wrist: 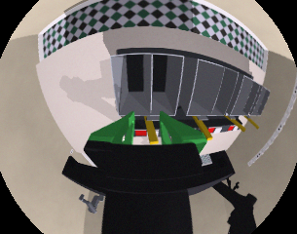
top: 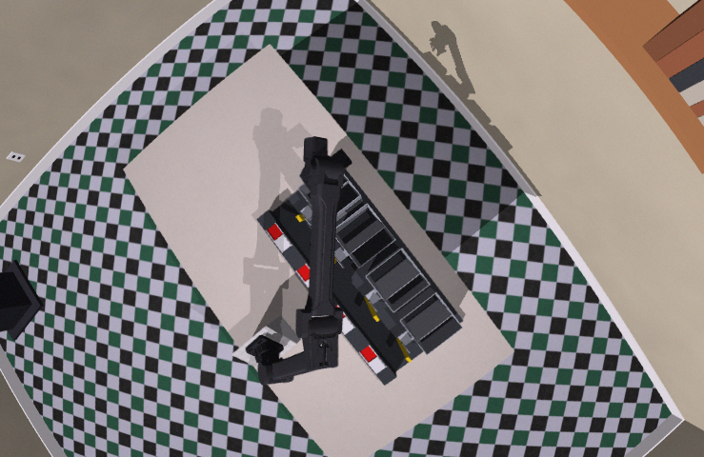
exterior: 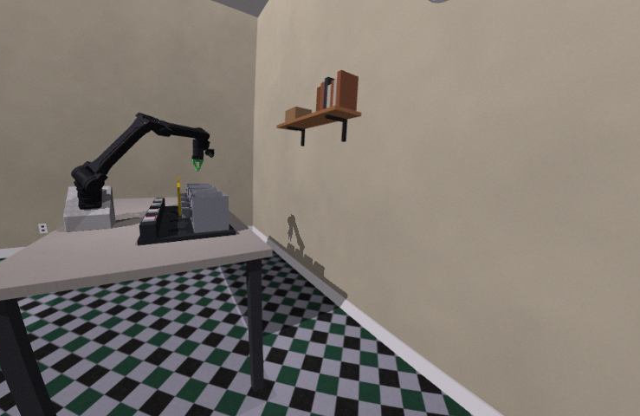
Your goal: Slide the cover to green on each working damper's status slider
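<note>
Gripper [exterior: 197, 166] part-open, empty — above dampers [exterior: 207, 208], sliders [top: 275, 231] seemingly red

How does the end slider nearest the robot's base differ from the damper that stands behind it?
The slider is low and flat, showing red beside white; the damper is a taller grey box. The slider lies on the robot's side of the black base; the damper on the wall side. Both rest on that base, untouched.

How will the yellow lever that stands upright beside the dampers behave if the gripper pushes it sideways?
The yellow lever is thin and tall, so it probably swings about its base rather than sliding. It looks rigid, not floppy. The gripper hangs above it, holding nothing.
</note>
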You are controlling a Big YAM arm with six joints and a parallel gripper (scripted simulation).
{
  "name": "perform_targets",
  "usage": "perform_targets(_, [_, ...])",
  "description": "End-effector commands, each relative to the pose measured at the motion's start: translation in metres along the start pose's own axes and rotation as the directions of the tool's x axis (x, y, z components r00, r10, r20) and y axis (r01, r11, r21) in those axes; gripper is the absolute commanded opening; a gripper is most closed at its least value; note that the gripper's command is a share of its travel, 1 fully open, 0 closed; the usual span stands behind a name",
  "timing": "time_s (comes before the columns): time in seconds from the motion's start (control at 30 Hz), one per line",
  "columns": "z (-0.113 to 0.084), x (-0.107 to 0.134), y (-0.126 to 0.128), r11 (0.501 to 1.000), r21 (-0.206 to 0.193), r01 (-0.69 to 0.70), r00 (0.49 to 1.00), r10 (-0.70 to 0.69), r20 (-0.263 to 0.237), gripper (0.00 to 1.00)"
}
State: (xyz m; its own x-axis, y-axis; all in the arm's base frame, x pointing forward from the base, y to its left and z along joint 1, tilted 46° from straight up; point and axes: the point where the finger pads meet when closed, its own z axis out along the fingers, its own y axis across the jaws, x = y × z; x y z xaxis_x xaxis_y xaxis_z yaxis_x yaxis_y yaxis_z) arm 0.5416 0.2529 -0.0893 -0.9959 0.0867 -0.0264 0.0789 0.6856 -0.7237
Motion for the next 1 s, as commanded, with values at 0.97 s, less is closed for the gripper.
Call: perform_targets(0.97, [-0.0296, -0.0154, -0.0034, 0.999, -0.038, -0.027, 0.999, 0.029, 0.036, 0.0])
